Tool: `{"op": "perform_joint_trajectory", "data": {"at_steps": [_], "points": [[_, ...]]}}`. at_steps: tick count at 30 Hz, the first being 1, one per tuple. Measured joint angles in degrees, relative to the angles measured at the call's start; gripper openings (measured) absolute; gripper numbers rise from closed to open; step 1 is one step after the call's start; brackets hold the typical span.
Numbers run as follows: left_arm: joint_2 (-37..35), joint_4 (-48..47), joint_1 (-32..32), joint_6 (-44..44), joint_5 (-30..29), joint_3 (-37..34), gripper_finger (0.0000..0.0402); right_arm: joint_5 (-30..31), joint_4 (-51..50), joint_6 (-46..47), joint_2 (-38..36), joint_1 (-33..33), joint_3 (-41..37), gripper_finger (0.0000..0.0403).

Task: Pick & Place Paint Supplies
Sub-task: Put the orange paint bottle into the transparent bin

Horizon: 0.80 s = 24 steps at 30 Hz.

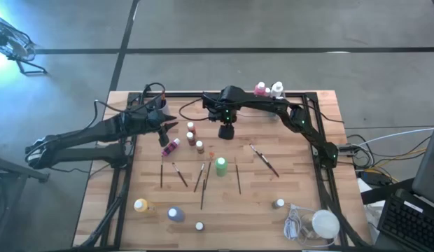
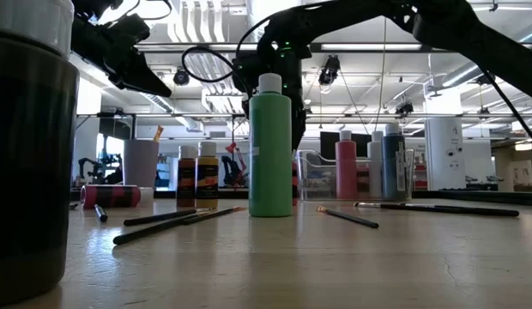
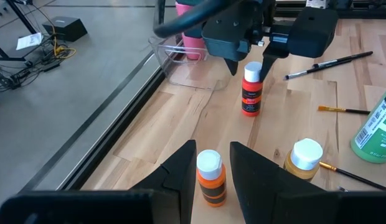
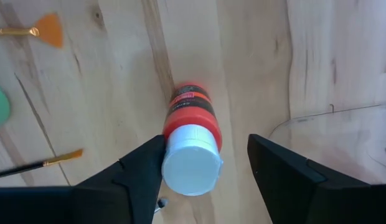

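A red paint bottle (image 3: 251, 93) with a white cap stands upright on the wooden table (image 1: 301, 175), beside a clear tray (image 3: 180, 68). My right gripper (image 4: 205, 146) points down over it, open, one finger on each side of the cap. In the high view the gripper hides the bottle. My left gripper (image 1: 172, 127) hangs open above the table's left part and touches nothing. An orange bottle (image 3: 210, 177) and a yellow-brown one (image 3: 303, 158) stand beyond its fingertips. A green bottle (image 1: 220, 166), a lying magenta bottle (image 1: 171, 147) and several brushes (image 1: 203, 183) are on the table. My right gripper comes from above, pointing down, with its fingers level with the red bottle's white cap (image 4: 192, 165). One finger (image 4: 143, 171) stands close against the cap and the other is clearly apart from it. I cannot tell whether the near finger touches. The bottle stands upright on the table.
The tray at the far edge holds a pink bottle (image 1: 260, 89) and a white one (image 1: 276, 89). Yellow (image 1: 141, 205) and purple (image 1: 176, 214) bottles stand near the front edge. A white lump with a coiled cord (image 1: 322, 224) lies at the front right.
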Motion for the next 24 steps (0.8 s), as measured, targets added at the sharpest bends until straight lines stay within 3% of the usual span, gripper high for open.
{"op": "perform_joint_trajectory", "data": {"at_steps": [12,20,24], "points": [[0.0,0.0,0.0,0.0,0.0,0.0,0.0103,0.1,0.5,-0.6,-0.2,0.0,0.5,0.0177],[0.0,0.0,0.0,0.0,0.0,0.0,0.0103,-2.4,0.6,-1.7,-0.3,0.0,0.5,0.0117],[0.0,0.0,0.0,0.0,0.0,0.0,0.0103,-2.7,0.5,-1.7,-0.3,0.0,0.5,0.0112]]}}
